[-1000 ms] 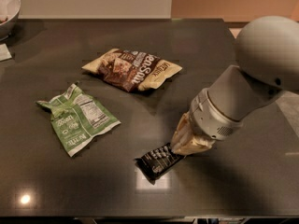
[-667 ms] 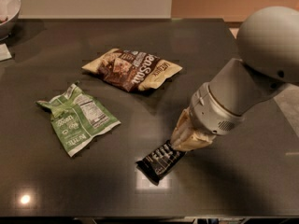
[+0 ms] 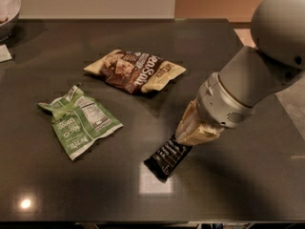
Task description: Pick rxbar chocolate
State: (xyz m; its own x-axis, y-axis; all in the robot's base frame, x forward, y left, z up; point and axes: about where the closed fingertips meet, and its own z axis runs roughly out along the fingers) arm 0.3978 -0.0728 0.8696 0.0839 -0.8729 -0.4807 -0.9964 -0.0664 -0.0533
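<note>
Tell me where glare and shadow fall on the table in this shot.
Camera view: a small bright hotspot glints near the left front corner of the table. Camera view: a pale square reflection sits just below the rxbar chocolate. Camera view: the gripper, at the bar's upper end, and its arm cast a soft dark shadow to the right.

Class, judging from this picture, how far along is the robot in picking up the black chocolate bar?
Done: the gripper is at the chocolate bar, on its upper end. In hand: taking hold, not confirmable. Left: lifting it clear of the table; its lower end looks down.
</note>
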